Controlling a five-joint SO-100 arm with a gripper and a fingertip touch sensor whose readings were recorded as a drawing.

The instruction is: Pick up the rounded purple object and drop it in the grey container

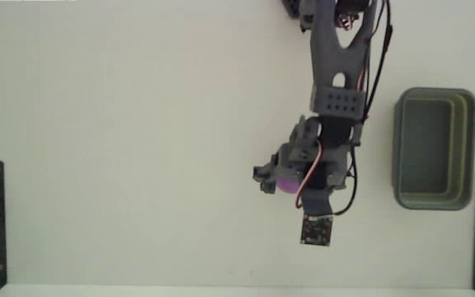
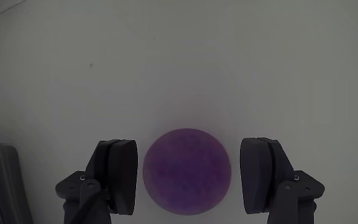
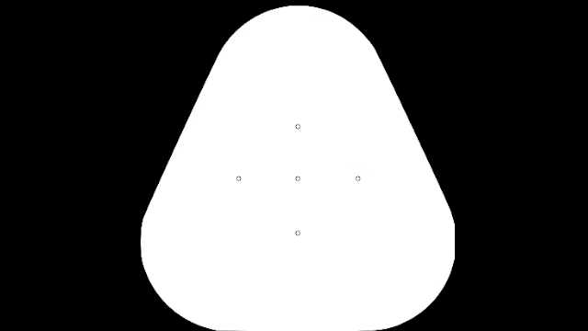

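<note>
The tool (image 2: 187, 180) is open, with one finger (image 2: 118, 176) on each side of the purple ball (image 2: 187, 171). A thin gap shows on both sides, so the ball is not squeezed yet. It seems to sit on the white desk (image 1: 138, 148). In the fixed view the ball (image 1: 287, 185) peeks out from under the arm. The grey bin (image 1: 434, 148) is well apart, at the right, with nothing in it. Grabbing, lifting, carrying and dropping are all left to do.
</note>
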